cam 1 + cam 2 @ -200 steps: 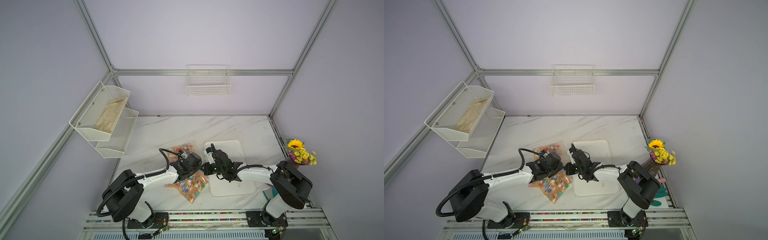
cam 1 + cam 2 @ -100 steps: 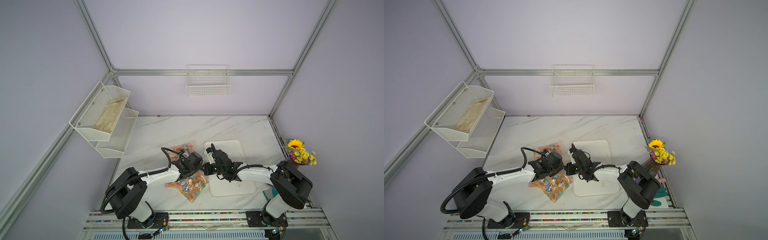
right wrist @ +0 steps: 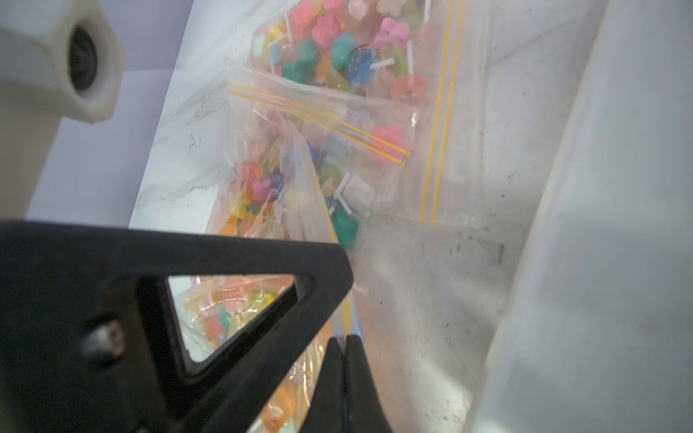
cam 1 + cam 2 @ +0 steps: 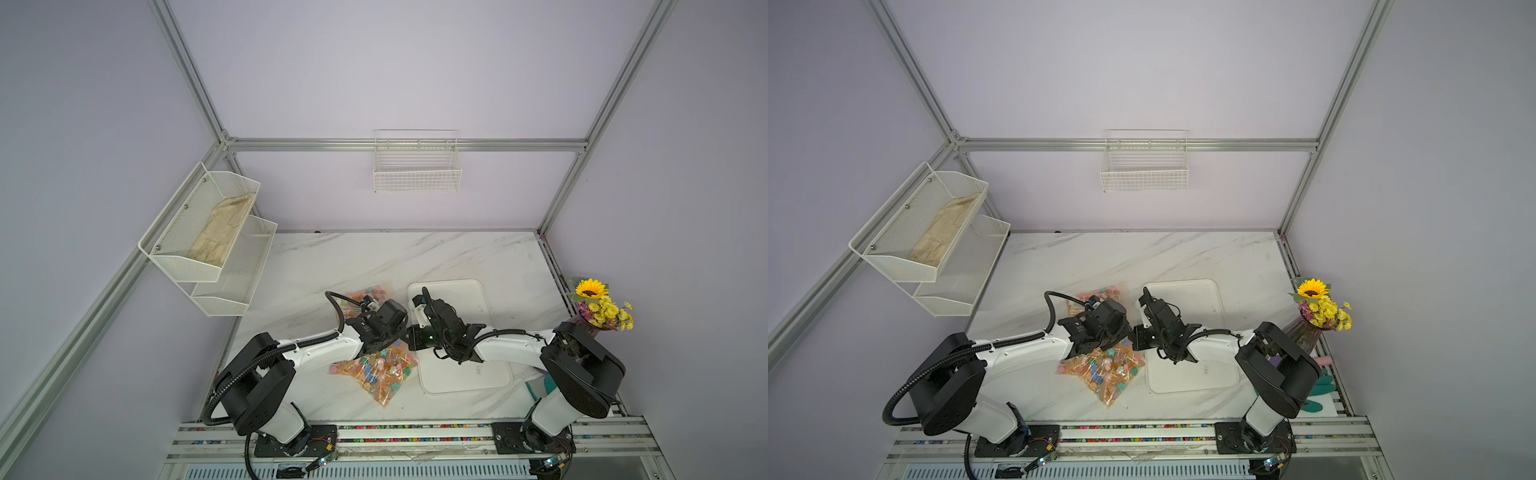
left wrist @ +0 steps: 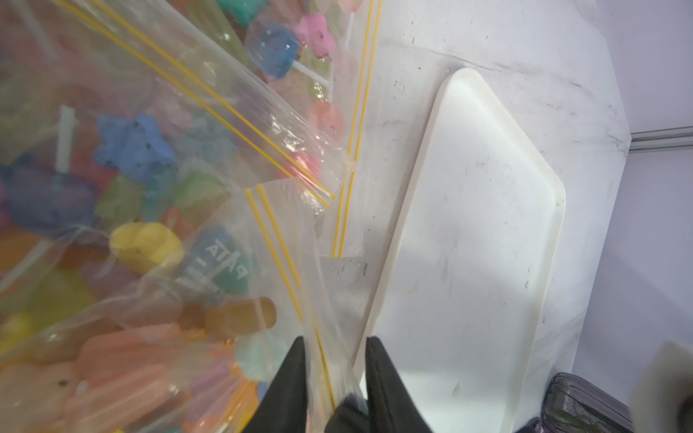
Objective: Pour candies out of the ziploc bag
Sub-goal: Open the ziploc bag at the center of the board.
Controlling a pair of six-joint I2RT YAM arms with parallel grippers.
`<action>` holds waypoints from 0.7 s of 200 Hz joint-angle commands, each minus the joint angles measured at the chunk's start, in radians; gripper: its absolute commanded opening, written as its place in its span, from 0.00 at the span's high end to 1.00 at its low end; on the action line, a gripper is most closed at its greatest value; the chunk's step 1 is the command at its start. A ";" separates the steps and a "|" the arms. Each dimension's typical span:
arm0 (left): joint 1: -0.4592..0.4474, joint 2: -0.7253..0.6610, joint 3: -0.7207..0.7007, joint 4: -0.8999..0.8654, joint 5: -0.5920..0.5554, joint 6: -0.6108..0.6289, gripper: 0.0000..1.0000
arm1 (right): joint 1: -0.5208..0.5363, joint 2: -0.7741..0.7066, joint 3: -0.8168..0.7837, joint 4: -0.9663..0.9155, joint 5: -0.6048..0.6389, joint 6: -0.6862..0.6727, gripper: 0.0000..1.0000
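Marble table (image 4: 374, 257) runs bare from both arms toward the back wall. Candies (image 4: 376, 368) fill the front bag (image 4: 384, 395), which lies just beside the long rim of the white tray (image 4: 465, 374). A second bag (image 4: 361, 293) lies behind it. Left gripper (image 5: 333, 348) has its jaws apart, straddling the front bag's yellow-striped mouth edge. Right gripper (image 3: 343, 341) has its jaws closed, pinching that same edge close to the tray rim.
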 commanded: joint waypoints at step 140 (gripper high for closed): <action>0.004 -0.100 -0.039 0.021 -0.045 -0.045 0.70 | -0.007 -0.004 0.021 0.011 0.010 0.003 1.00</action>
